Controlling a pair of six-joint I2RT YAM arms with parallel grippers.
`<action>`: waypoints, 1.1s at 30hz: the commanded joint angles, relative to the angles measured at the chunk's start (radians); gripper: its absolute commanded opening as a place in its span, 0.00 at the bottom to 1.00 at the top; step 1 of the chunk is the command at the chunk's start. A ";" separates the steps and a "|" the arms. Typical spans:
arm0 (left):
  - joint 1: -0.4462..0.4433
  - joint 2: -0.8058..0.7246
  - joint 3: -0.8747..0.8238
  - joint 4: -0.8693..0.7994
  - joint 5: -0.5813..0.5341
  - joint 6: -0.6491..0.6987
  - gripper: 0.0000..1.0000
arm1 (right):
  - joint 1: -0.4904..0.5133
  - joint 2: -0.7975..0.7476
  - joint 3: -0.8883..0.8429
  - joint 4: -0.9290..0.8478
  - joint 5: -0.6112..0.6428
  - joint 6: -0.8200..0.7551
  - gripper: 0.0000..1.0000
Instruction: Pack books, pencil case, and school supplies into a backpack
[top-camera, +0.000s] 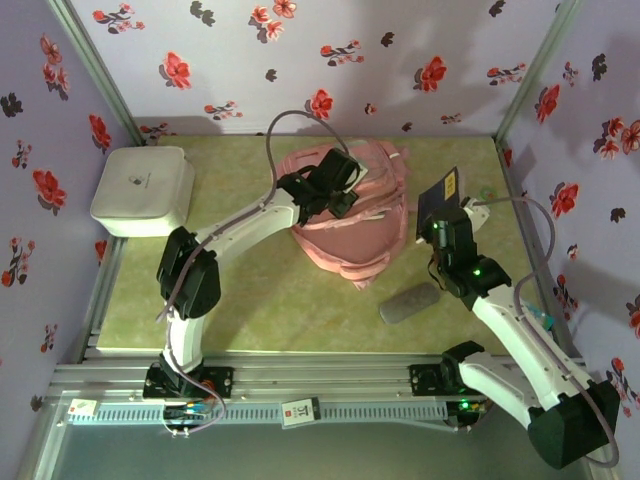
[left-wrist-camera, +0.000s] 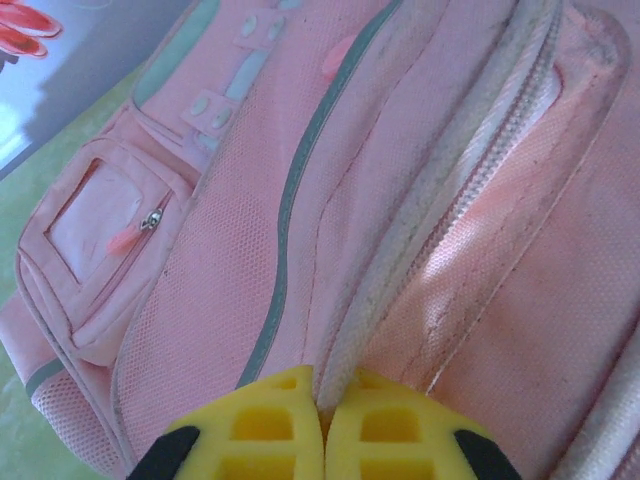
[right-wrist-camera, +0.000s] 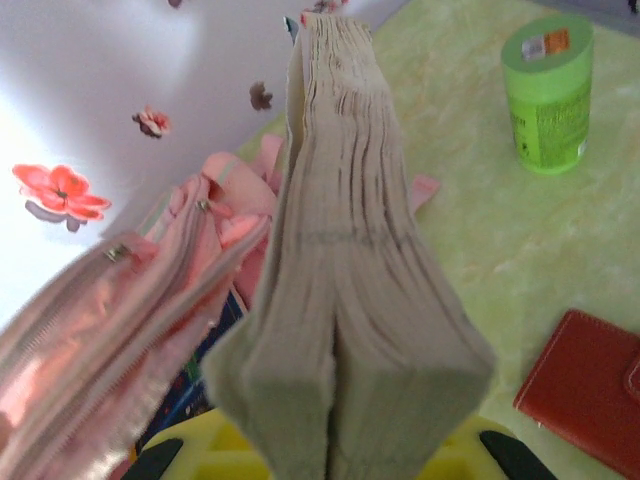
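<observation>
Left gripper (left-wrist-camera: 322, 402) has its yellow fingers pressed together on the pale zip edge (left-wrist-camera: 405, 250) of the backpack (top-camera: 372, 232), pinching that lip and holding it up, by the look of it to hold the mouth open. The pink bag sits mid-table, toward twelve o'clock from the arm bases. Over on the other side, the right gripper (top-camera: 443, 222) is clamped on the navy book (right-wrist-camera: 350, 250), page edges facing its wrist camera and the book's long axis running straight out from the fingers toward twelve. Here's what matters: seen from above, the bag lies at about nine o'clock from that book, close by but not touching, and the right arm is plainly the nearer carrier. On the wrist view the open zip line slants from seven up to one o'clock just left of the book, so I'd judge the book must swing left and line up with that slot. Pencil case (top-camera: 410, 302) waits on the table at seven o'clock from the right gripper
</observation>
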 joint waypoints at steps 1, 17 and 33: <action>0.021 -0.040 0.099 0.054 -0.019 -0.099 0.00 | -0.006 -0.003 0.037 -0.044 -0.084 0.066 0.15; 0.038 -0.059 0.134 0.104 0.013 -0.153 0.00 | -0.007 0.131 -0.041 0.308 -0.467 0.235 0.14; 0.049 -0.055 0.161 0.037 0.053 -0.216 0.00 | -0.006 0.532 -0.078 0.719 -0.427 0.381 0.13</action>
